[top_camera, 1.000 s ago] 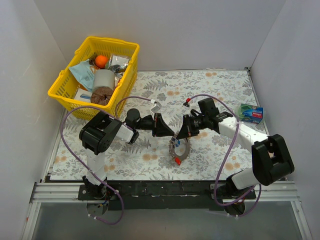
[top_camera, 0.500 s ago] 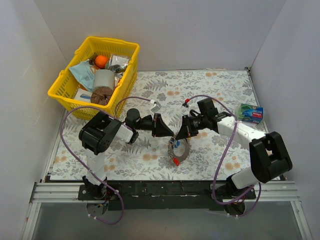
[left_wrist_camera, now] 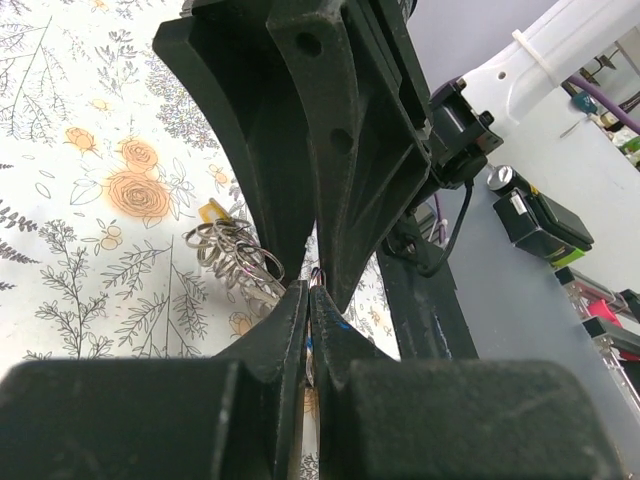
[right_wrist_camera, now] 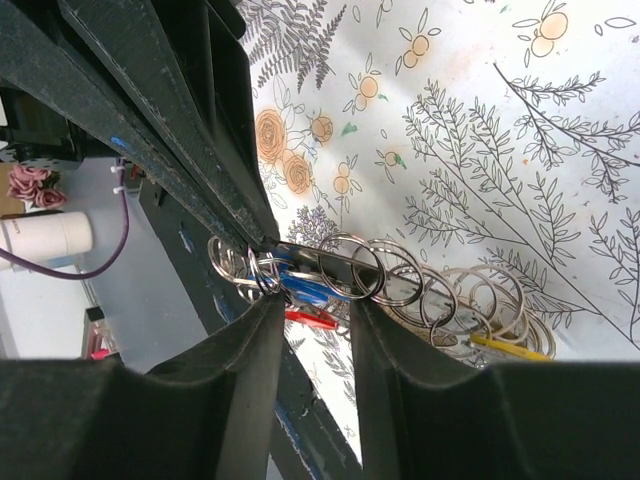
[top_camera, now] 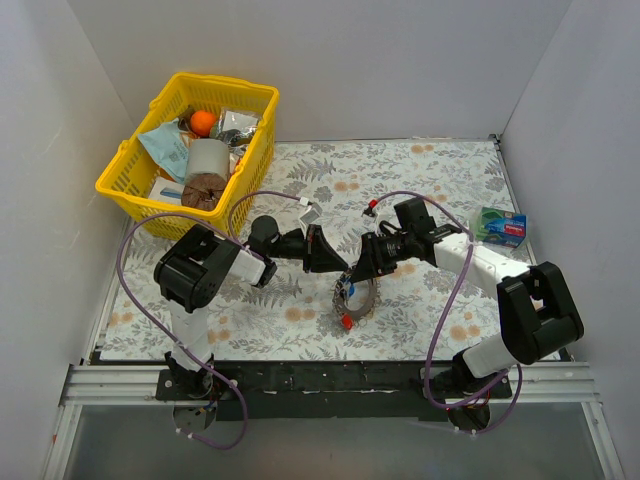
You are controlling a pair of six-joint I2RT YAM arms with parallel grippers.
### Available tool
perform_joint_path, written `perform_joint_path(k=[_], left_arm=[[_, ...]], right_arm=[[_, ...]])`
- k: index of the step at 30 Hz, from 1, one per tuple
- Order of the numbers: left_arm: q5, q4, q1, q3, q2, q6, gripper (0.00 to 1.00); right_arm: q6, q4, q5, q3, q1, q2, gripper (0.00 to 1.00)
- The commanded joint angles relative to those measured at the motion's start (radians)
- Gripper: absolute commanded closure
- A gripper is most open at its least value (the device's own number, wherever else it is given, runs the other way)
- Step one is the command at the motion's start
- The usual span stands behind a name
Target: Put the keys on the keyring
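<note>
The keyring [top_camera: 357,293], a large ring strung with several small silvery rings, hangs between my two grippers in mid-table. My left gripper [top_camera: 338,264] is shut on its thin metal edge [left_wrist_camera: 318,288], with small rings [left_wrist_camera: 235,255] beside the fingertips. My right gripper [top_camera: 360,268] faces it tip to tip. Its jaws stand partly apart [right_wrist_camera: 312,305], straddling the ring's row of small rings [right_wrist_camera: 400,280]. A blue key [right_wrist_camera: 300,290] and a red key [right_wrist_camera: 312,318] hang in the gap. The red key also shows in the top view [top_camera: 346,321]. A yellow key [right_wrist_camera: 505,347] hangs further along the ring.
A yellow basket [top_camera: 130,175] full of packets stands at the back left. A small green box [top_camera: 500,226] lies at the right edge. Purple cables loop beside both arms. White walls close in the flowered table [top_camera: 440,170].
Both grippers and the hanging keyring have barely moved. The right gripper has drawn a little closer to the left one.
</note>
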Motion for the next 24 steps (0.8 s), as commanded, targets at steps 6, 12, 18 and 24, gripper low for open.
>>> perform_joint_path(k=[6,12,18,24], left_arm=[[-0.010,0.557,-0.006,0.021,-0.091,-0.007,1.00],[-0.007,0.557,-0.006,0.021,-0.098,-0.007,1.00],[-0.004,0.557,-0.005,0.021,-0.103,-0.010,1.00],[0.001,0.557,-0.005,0.022,-0.111,-0.015,1.00]], right_arm=[[-0.100,-0.048,0.026,-0.003,0.007,-0.088,0.47],[-0.107,0.003,0.066,-0.019,0.003,-0.203,0.23],[-0.035,0.142,0.106,-0.082,-0.020,-0.326,0.13],[0.033,0.258,0.075,-0.122,-0.026,-0.351,0.17]])
